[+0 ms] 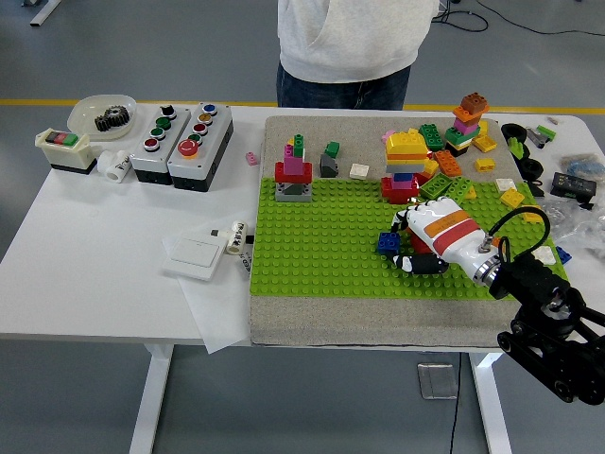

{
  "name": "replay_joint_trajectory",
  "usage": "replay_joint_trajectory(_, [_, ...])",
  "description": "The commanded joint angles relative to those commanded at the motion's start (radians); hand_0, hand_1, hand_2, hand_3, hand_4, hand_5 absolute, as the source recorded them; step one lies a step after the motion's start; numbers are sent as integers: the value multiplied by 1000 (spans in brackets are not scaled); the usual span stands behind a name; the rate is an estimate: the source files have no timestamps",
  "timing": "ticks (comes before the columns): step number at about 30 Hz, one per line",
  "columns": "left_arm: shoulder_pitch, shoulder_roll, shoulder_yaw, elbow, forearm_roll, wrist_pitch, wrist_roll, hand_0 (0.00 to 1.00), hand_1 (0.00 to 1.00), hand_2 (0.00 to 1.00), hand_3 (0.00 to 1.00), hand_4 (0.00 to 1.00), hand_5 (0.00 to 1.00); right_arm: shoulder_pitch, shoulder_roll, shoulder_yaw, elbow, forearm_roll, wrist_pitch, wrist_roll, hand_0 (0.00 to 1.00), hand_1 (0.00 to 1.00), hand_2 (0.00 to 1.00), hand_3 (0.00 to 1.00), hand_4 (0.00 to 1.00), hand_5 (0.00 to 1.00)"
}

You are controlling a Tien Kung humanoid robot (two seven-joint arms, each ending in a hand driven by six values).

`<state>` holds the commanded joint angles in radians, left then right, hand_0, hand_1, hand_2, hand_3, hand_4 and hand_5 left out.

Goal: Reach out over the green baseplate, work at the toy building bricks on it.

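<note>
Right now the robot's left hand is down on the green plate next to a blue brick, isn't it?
Not the left: the head view shows the right hand, coming in from the right, down on the green plate next to the blue brick.

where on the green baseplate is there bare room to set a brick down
Free: the green baseplate's left and near stretch, below the small brick tower and left of the right hand. Crowded: the far right corner's brick pile.

Green baseplate (312,251) is studded plastic, lying on a rough, matt beige cloth mat (378,322). Bricks on the baseplate look smooth shiny plastic; right hand (430,236) has a glossy white shell. Left of the baseplate, thin matt paper sheet (216,312) on smooth white table (95,274).
</note>
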<state>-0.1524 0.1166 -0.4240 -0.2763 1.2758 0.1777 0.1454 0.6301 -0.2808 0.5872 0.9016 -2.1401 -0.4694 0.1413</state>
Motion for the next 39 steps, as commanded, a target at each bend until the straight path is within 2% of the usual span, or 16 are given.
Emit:
replay_joint_trajectory(8, [4, 0, 6, 2, -9, 4, -2, 687, 658, 725, 620, 673, 692, -36, -52, 11, 104, -1, -10, 14, 263, 441, 531, 514, 717, 484])
replay_joint_trajectory(16, [5, -1, 10, 5, -16, 8, -3, 688, 655, 723, 620, 673, 692, -91, -138, 7, 229, 1, -12, 22, 267, 440, 531, 513, 708, 487])
replay_joint_trajectory(19, [5, -1, 10, 5, -16, 9, -3, 688, 656, 724, 620, 673, 693, -103, -159, 1, 252, -9, -12, 21, 263, 439, 530, 511, 701, 483])
replay_joint_trajectory(32, [7, -1, 7, 6, -8, 6, -2, 687, 659, 723, 618, 670, 693, -118, -178, -36, 239, -35, -3, 21, 260, 440, 532, 510, 699, 480])
replay_joint_trajectory(39, [6, 0, 8, 5, -9, 4, -2, 687, 657, 720, 617, 668, 692, -114, -161, -35, 210, -45, -3, 21, 258, 441, 532, 511, 700, 476])
